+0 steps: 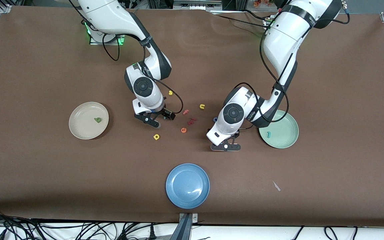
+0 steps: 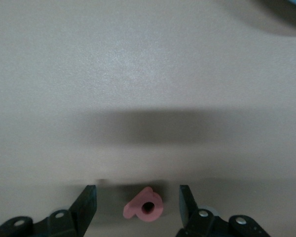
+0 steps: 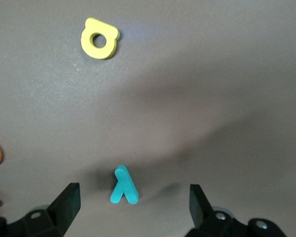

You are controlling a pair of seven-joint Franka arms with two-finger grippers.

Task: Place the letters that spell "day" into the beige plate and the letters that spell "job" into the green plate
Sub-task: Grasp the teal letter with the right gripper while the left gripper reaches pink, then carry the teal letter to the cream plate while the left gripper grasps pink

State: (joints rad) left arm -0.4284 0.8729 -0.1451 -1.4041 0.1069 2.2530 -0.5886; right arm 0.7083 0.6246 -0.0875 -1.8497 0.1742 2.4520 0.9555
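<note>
Left wrist view: left gripper (image 2: 137,207) jaws apart astride pink "b" (image 2: 144,209), untouched | right gripper (image 3: 133,205) wide open astride teal "y" (image 3: 124,185) | yellow "a" (image 3: 99,39) nearby

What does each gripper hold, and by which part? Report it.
Nothing yet. The left gripper brackets the pink b; the right gripper brackets the teal y, jaws apart.

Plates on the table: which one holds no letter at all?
The blue plate, nearest the front camera. The beige plate holds a green letter; the green plate holds a teal one.
</note>
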